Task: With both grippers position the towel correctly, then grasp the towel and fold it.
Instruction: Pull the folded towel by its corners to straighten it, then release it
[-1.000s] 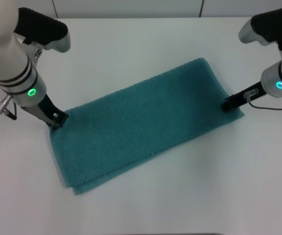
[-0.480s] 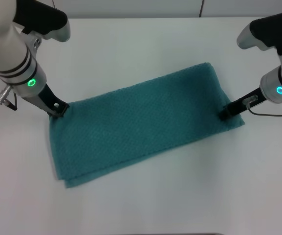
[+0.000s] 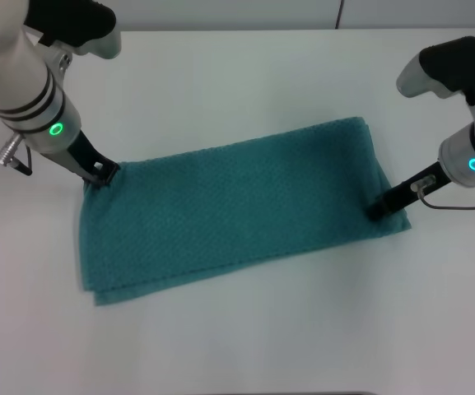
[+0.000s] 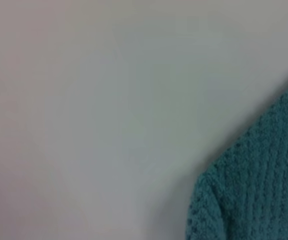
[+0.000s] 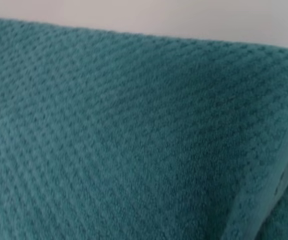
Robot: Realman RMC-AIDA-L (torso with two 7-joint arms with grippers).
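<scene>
White worktop (image 3: 245, 346), teal towel (image 3: 237, 214) lying flat, centre, doubled. Left hand (image 3: 101, 173) at far-left corner, right hand (image 3: 377, 211) at right edge; both grip the towel. Risk: corner slipping, layers bunching or skewing under uneven pull.

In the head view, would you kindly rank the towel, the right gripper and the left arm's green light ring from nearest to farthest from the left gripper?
1. The towel: its far-left corner sits right at the left gripper.
2. The green light ring: just up the left arm.
3. The right gripper: across the table, at the towel's right end.
</scene>
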